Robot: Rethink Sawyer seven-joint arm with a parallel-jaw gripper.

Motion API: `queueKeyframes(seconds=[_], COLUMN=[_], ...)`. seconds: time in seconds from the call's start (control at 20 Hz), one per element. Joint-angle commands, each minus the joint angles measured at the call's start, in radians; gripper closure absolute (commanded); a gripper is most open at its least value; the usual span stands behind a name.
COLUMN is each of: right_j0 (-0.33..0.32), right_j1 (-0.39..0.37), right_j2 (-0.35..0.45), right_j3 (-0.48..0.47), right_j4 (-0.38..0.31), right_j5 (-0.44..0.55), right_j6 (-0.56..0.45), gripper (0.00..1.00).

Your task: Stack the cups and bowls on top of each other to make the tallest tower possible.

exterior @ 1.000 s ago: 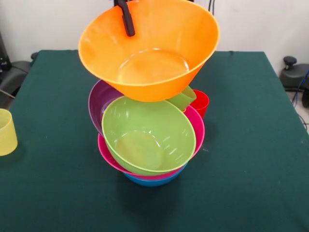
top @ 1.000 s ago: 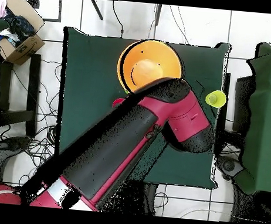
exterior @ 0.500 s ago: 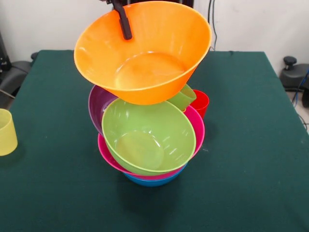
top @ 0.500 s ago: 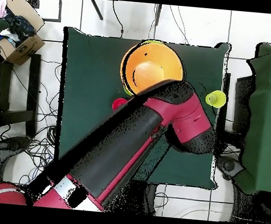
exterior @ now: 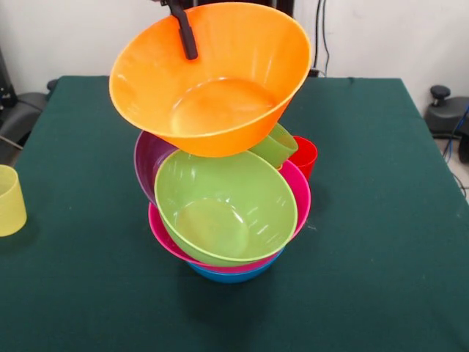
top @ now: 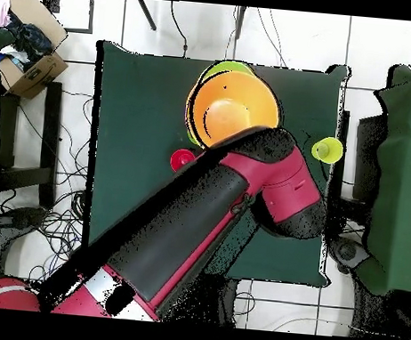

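Green cloth covers the table, and mid-table sits the tower: blue, pink, lime bowls nested, purple tilted behind. Above it the gripper pinches the glossy orange bowl by its rim (tipped forward); a pale yellow cup stands well apart.

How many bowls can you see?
5: orange bowl held up top, purple bowl below, lime green bowl in the pink bowl, blue bowl at bottom. More may be hidden.

The orange bowl has shifted left, tilting further.
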Motion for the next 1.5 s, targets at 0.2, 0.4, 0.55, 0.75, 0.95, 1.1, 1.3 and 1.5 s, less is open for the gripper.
queueKeyframes(seconds=[0.2, 0.4, 0.55, 0.75, 0.95, 1.1, 1.3, 1.5], right_j0=[-0.009, 0.001, 0.005, -0.002, -0.008, -0.018, -0.020, -0.023], right_j1=[0.030, 0.032, 0.033, 0.044, 0.050, 0.054, 0.055, 0.057], right_j2=[0.184, 0.176, 0.171, 0.170, 0.176, 0.185, 0.188, 0.190], right_j3=[0.035, 0.038, 0.043, 0.035, 0.038, 0.040, 0.051, 0.061], right_j4=[-0.026, -0.025, -0.023, -0.035, -0.032, -0.024, -0.015, -0.011], right_j5=[0.090, 0.093, 0.099, 0.101, 0.112, 0.116, 0.123, 0.126], right_j6=[-0.405, -0.395, -0.404, -0.439, -0.483, -0.503, -0.522, -0.540], gripper=[1.00, 1.00, 1.00, 1.00, 1.00, 1.00, 1.00, 1.00])
